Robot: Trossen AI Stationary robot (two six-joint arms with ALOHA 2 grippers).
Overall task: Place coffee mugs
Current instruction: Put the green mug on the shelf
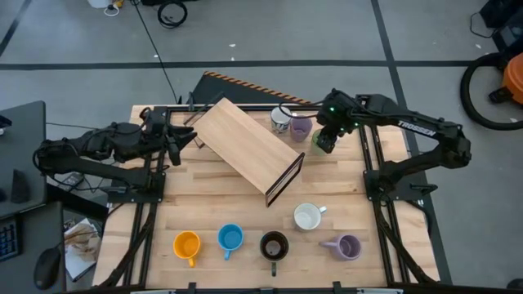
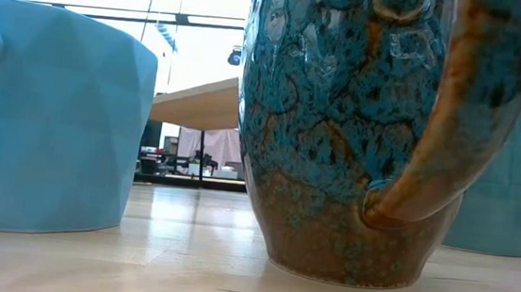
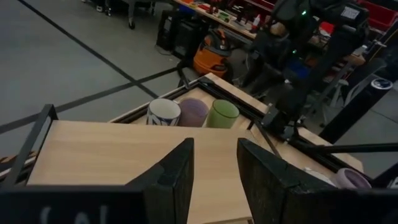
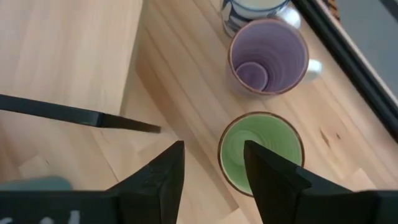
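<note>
Right gripper (image 4: 211,177) open above green mug (image 4: 261,152); left gripper (image 3: 214,168) open; eight mugs

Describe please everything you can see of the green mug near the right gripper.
The green mug is a small, glossy, ceramic-looking cup, light green inside with a brownish rim. It stands upright and empty on the wooden table, beside a lavender mug. No handle shows. The right gripper hangs open just above it, not touching.

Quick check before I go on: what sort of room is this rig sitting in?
Probably a robotics lab or workshop: grey concrete floor with taped lines, an orange shop vacuum beside the wooden butcher-block table, and cluttered workbenches behind.
</note>
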